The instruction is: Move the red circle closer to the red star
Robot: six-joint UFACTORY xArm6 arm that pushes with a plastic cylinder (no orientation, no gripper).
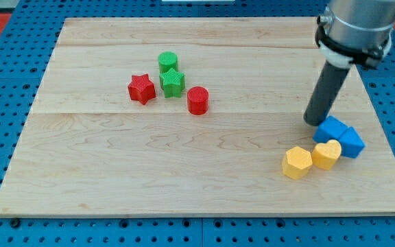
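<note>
Over on the view's right, my tip touches the blue block, far from the red circle block. No fingers here, just a rod. I should go behind the circle's right side and push it gently left, under the green star block, toward the red star block.

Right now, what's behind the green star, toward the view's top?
A green cylinder sits right behind the green star, apparently touching; its lower front is covered by the star. My tip is far right, by the blue blocks.

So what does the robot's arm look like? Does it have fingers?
No fingers. The arm is a fat round grey metal body with a black band and a white ring around it. Below hangs a straight dark rod, smooth and round, ending in my tip. No cables or markings show.
</note>
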